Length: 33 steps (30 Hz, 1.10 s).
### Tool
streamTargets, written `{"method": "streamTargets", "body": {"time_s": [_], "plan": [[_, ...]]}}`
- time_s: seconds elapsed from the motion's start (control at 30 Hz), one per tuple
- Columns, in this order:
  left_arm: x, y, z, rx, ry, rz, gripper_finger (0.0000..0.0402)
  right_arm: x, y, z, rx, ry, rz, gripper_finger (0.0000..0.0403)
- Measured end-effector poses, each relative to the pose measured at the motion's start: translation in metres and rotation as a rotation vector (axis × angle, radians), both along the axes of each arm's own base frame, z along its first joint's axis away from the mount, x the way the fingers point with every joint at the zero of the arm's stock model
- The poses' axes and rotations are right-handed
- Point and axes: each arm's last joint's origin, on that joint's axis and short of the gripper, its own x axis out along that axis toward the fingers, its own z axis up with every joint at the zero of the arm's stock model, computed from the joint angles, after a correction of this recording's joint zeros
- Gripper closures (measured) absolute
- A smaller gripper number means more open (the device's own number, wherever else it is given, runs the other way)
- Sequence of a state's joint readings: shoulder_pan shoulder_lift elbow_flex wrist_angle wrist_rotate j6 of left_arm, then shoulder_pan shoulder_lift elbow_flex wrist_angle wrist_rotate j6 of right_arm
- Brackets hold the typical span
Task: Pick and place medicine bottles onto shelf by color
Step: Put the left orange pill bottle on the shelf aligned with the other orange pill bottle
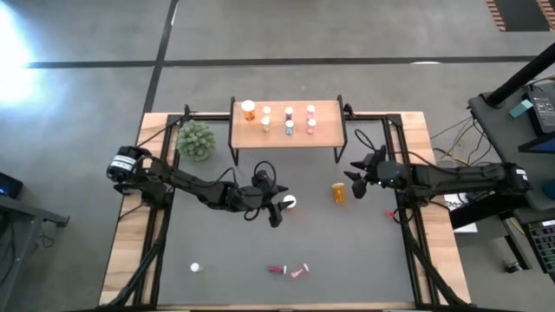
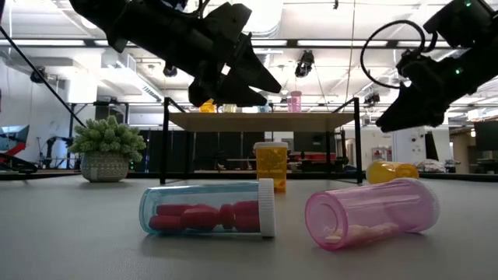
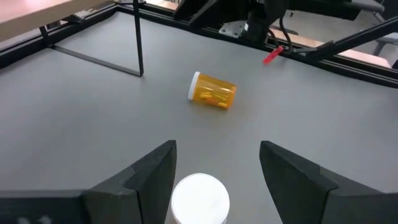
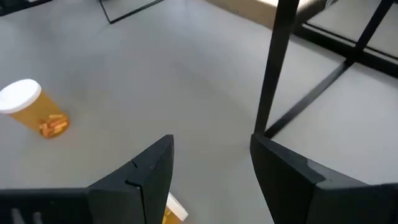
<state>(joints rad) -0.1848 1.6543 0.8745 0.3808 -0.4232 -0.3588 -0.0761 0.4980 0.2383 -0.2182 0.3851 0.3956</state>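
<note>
No text, label, brand, number or sign can be read anywhere in these views. The bottles on the desk show no legible print, and any signs in the room behind are too small to make out.

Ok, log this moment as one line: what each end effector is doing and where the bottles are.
left end effector: open over white-capped bottle | right end effector: open, empty | shelf: seven bottles | table: four others
</note>
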Motion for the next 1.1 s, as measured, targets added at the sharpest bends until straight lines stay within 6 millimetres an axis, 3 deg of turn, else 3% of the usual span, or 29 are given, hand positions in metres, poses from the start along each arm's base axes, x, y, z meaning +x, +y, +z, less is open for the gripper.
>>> {"method": "streamTargets", "body": {"time_s": [0.27, 0.53, 1.1], "plan": [[0.0, 0.0, 0.0, -0.001, -0.001, 0.0, 0.0186, -0.004, 0.0, -0.016, 0.108, -0.011, -0.077, 0.02], [0.0, 0.0, 0.0, -0.001, -0.003, 0.0, 0.0186, -0.005, 0.0, -0.016, 0.176, -0.046, -0.126, 0.02], [0.003, -0.003, 0.005, -0.01, -0.01, -0.082, 0.0186, 0.004, 0.0, 0.019, 0.172, -0.15, -0.115, 0.02]]}}
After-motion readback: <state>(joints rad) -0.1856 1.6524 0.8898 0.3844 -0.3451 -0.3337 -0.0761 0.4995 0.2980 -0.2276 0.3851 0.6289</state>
